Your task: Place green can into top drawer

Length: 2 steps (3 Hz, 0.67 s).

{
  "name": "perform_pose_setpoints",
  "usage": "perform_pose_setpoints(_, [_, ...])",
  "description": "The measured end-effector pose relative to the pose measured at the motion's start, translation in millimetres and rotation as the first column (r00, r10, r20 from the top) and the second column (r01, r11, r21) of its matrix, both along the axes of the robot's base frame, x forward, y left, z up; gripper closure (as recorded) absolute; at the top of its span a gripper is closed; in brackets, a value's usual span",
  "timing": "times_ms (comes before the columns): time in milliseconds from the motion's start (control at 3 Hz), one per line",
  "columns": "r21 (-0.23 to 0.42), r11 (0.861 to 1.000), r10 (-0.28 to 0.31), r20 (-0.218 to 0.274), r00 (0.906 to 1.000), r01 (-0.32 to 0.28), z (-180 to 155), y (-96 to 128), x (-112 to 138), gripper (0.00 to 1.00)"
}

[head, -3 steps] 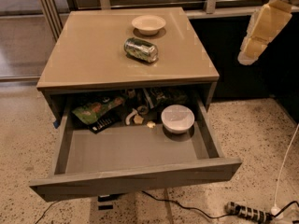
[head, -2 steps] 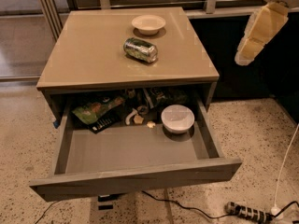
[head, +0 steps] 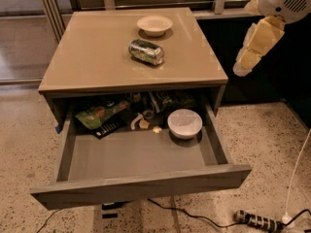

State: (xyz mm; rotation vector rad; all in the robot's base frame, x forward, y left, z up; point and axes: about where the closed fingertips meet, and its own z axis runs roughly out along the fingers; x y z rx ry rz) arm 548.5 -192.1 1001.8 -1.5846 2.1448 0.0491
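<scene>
The green can (head: 146, 51) lies on its side on the tan cabinet top (head: 92, 57), just in front of a white bowl (head: 154, 24). The top drawer (head: 141, 181) is pulled wide open below it, with a bare grey floor at the front. My gripper (head: 249, 57) hangs at the upper right, off the cabinet's right edge and well right of the can, its pale yellow fingers pointing down-left. It holds nothing.
At the drawer's back lie a green snack bag (head: 99, 113), a white bowl (head: 184, 123), small scraps and dark clutter. A power strip (head: 257, 221) and cables lie on the speckled floor at lower right. A railing runs behind the cabinet.
My gripper has drifted a little left and down toward the cabinet's right edge. The can, bowls and drawer have not moved.
</scene>
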Motion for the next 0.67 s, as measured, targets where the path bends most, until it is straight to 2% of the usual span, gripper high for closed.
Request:
perform_pose_setpoints(333, [0.021, 0.999, 0.030, -0.022, 0.9993, -0.029, -11, 9, -4, 0.00])
perform_pose_setpoints(667, [0.065, 0.993, 0.106, -0.047, 0.9932, -0.103, -21, 24, -17, 0.00])
